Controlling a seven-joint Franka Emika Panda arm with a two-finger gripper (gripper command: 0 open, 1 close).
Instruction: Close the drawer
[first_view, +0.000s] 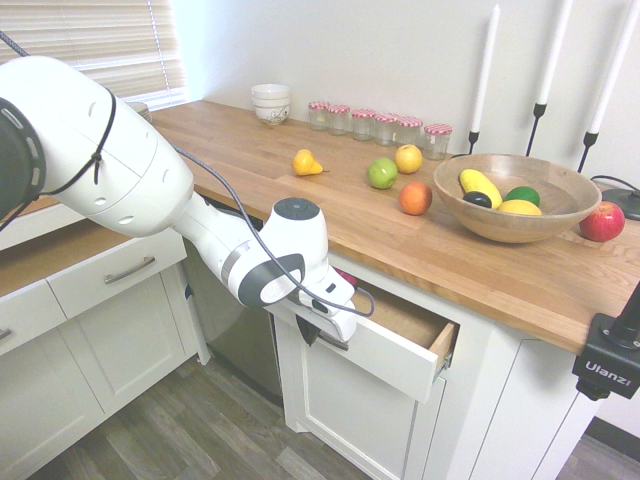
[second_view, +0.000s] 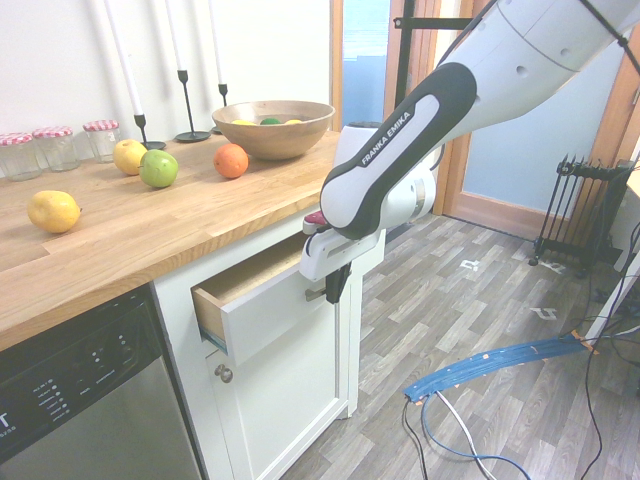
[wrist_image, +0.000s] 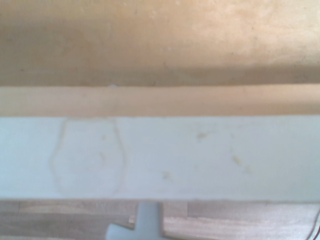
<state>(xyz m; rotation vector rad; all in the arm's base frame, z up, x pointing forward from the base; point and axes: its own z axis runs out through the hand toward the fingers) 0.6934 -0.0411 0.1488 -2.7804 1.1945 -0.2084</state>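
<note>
The drawer (first_view: 395, 345), white-fronted with a pale wood box, stands partly open under the wooden table (first_view: 330, 215). The gripper (second_view: 333, 285), fingers pinched together, hangs at its front. The arm (second_view: 385, 135) reads "FRANKA EMIKA".

The drawer (first_view: 395, 352) has a smooth, matt white front and a bare pale-wood box; the tabletop (first_view: 292, 194) is oiled wood with visible grain.

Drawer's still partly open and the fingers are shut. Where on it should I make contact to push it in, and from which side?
Press on the flat white front of the drawer, near the silver handle, coming from the room side, square to the panel. The gripper, shut and pointing down, already hangs against that face. The broad, upright front probably suits a push better than a pinch.
</note>
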